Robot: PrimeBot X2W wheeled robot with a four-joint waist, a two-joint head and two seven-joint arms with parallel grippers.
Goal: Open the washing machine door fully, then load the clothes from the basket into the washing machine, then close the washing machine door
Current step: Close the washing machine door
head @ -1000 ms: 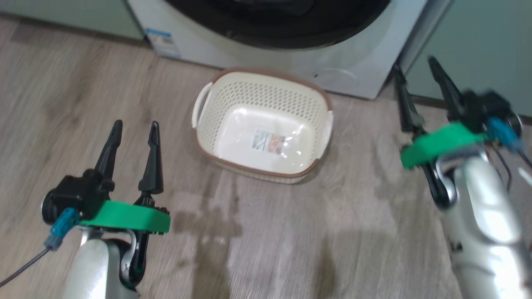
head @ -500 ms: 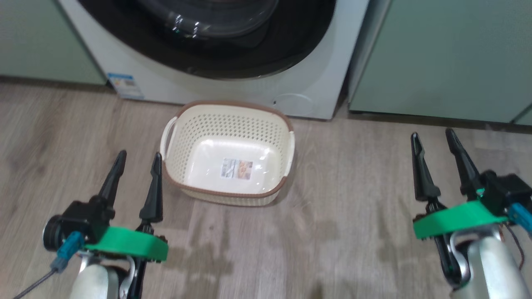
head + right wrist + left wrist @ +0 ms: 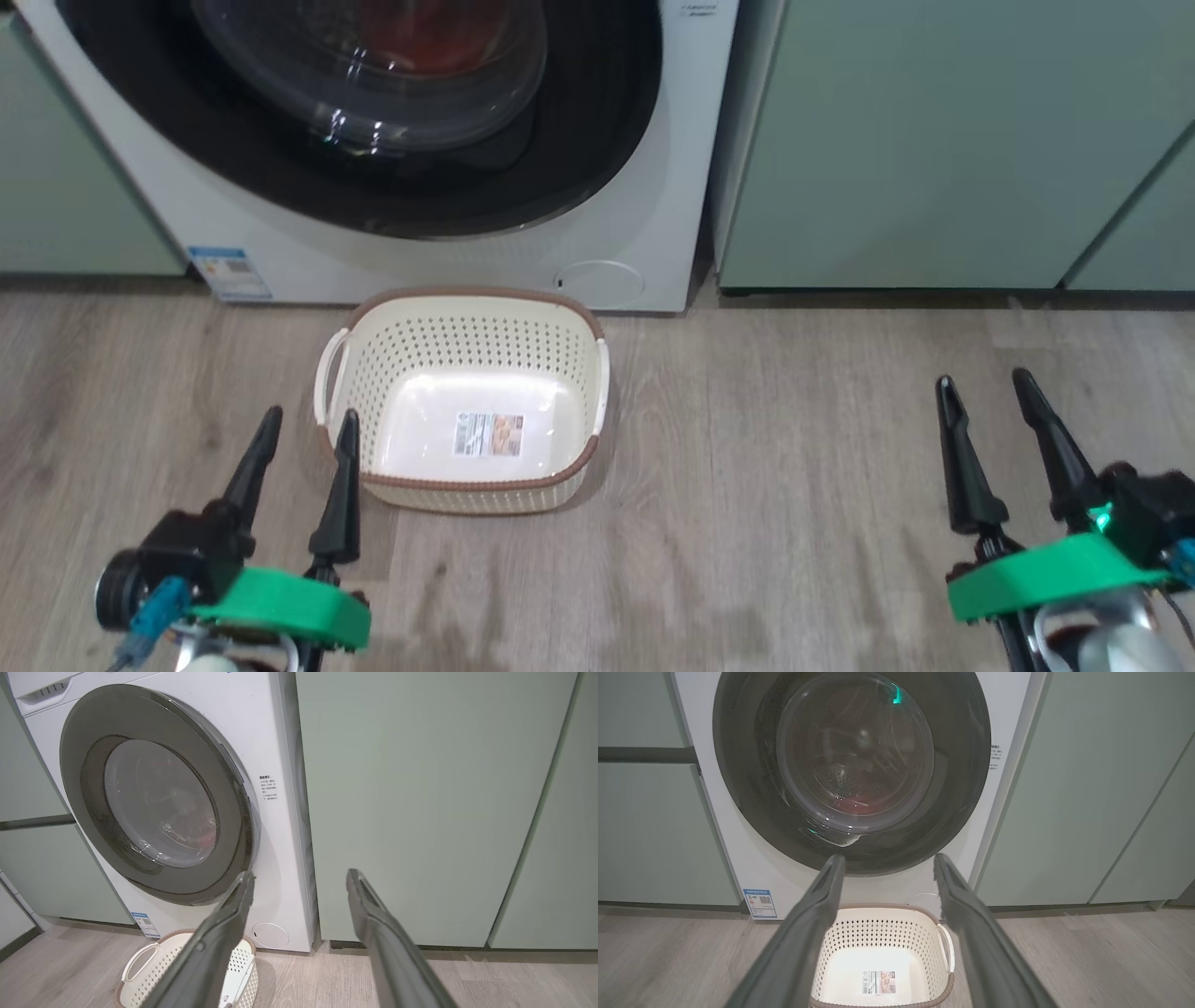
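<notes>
The washing machine door (image 3: pixel 373 103) looked closed, straight ahead of the left gripper (image 3: pixel 311 413), the right gripper (image 3: pixel 984 377) farther off; both stood spread and empty.

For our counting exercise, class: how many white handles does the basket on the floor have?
2. The left handle is on the basket's left end; the right handle on its right end, as the head view shows. None seems hidden.
</notes>
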